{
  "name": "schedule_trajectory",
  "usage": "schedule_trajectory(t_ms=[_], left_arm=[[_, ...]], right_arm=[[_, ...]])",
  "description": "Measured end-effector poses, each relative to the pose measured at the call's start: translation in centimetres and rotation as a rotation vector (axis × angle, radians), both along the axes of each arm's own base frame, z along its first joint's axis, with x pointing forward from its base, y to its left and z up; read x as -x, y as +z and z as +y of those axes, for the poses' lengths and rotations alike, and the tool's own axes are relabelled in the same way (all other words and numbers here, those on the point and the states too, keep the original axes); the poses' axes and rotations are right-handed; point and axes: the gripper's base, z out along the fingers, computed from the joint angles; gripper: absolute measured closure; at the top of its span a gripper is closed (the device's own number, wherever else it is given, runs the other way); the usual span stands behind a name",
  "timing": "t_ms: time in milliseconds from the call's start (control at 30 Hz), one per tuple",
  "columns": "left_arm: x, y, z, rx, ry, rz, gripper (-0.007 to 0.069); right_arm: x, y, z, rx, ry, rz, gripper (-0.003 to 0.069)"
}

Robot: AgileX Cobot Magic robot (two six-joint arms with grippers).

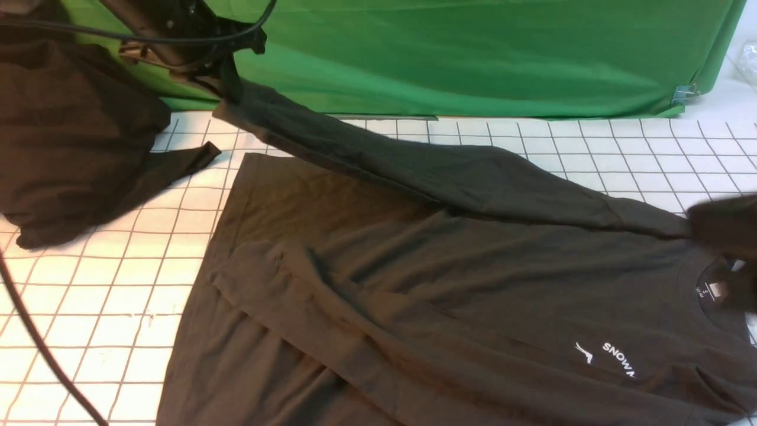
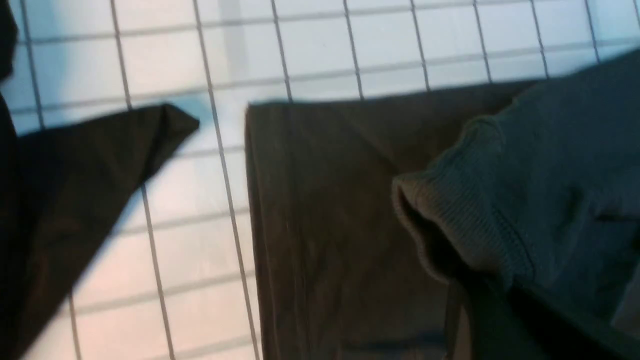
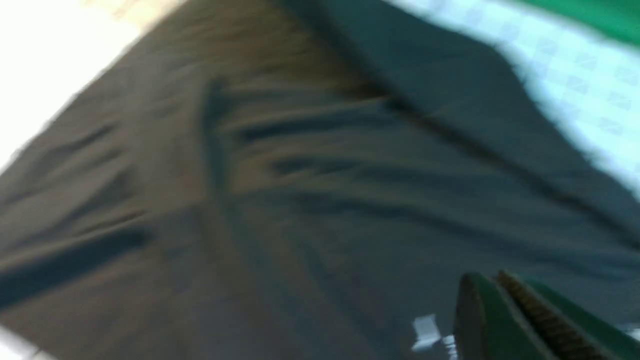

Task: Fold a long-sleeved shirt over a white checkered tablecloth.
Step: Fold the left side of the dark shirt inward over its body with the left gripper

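Observation:
The long-sleeved shirt (image 1: 449,284), dark charcoal with a white print (image 1: 618,358), lies spread on the white checkered tablecloth (image 1: 89,307). One sleeve (image 1: 331,142) rises off the cloth to my left gripper (image 1: 227,89) at the back left, which is shut on its end. In the left wrist view the ribbed cuff (image 2: 450,210) hangs over the shirt's hem corner (image 2: 320,200), and cloth hides the fingers. My right gripper (image 3: 487,281) hovers over the collar by the white neck label (image 3: 425,331), its green fingers (image 3: 475,320) pressed together with nothing between them.
A blacker garment heap (image 1: 65,148) lies at the back left, one corner (image 1: 189,163) pointing toward the shirt. A green backdrop cloth (image 1: 473,53) hangs behind the table. A black cable (image 1: 41,349) crosses the near-left tablecloth.

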Motion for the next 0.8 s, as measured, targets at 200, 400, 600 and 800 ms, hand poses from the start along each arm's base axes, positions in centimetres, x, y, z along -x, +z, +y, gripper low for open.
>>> schedule_trajectory(t_ms=[200,400,600,800], left_arm=[[4.9,0.0,-1.2,-0.054,-0.038,0.067,0.0603],[12.1,-2.7,-1.0,-0.019,0.034,0.116,0.0603],[17.7,-7.7,-1.8,0.015,0.052,0.225,0.0603],[20.2,-11.6,-1.7,0.032,0.083,0.345,0.0574]], right_arm=[[-0.6,0.8,-1.9,0.114,-0.142,-0.062,0.0658],[-1.0,0.9,-2.8,0.131,-0.212,-0.062,0.0659],[-1.1,0.9,-2.5,0.091,-0.191,-0.058,0.0659],[-0.9,0.9,-1.8,0.039,-0.134,-0.043,0.0659]])
